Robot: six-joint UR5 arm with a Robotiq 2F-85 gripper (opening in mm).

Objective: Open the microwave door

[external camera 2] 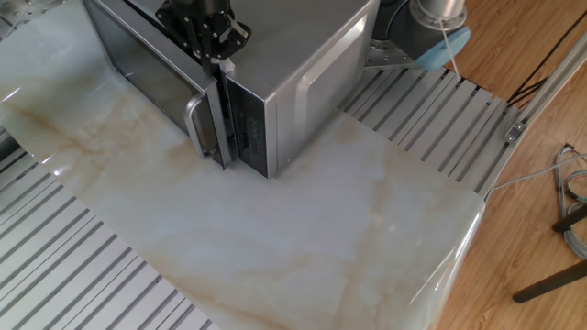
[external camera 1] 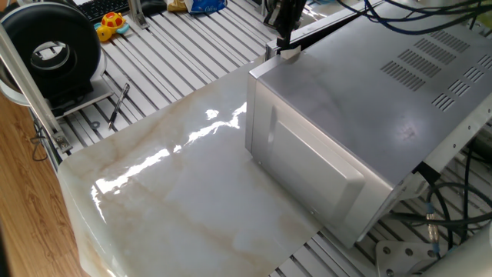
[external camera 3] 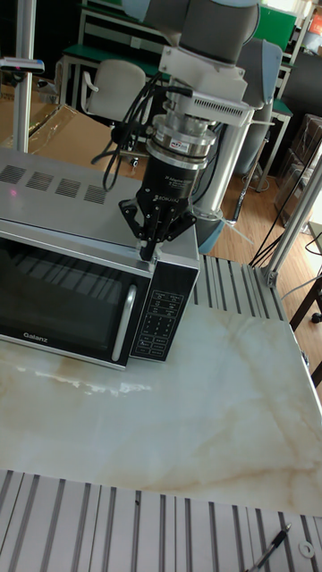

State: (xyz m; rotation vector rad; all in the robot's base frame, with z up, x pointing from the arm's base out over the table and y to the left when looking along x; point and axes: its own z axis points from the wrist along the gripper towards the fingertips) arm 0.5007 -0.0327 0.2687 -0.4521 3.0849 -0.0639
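Hand: the hand (external camera 3: 148,254) is pinched nearly closed, holding nothing, tips at the door's top corner.
Door: the door (external camera 3: 63,295) looks just ajar on the microwave (external camera 1: 369,100).
Tip: hook behind the edge by the handle (external camera 3: 122,322), then pull slowly outward.

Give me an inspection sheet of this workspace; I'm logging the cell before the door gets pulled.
Surface: marble table, glare patches.
Job's things: microwave on the table; microwave door slightly ajar at the handle side.
Clutter: yellow toy, keyboard, black reel, off the marble.
Grippers: gripper at the door's top corner; shut.
Cables: bundle beside the microwave.
Surroundings: slatted bench, wood floor, chair.
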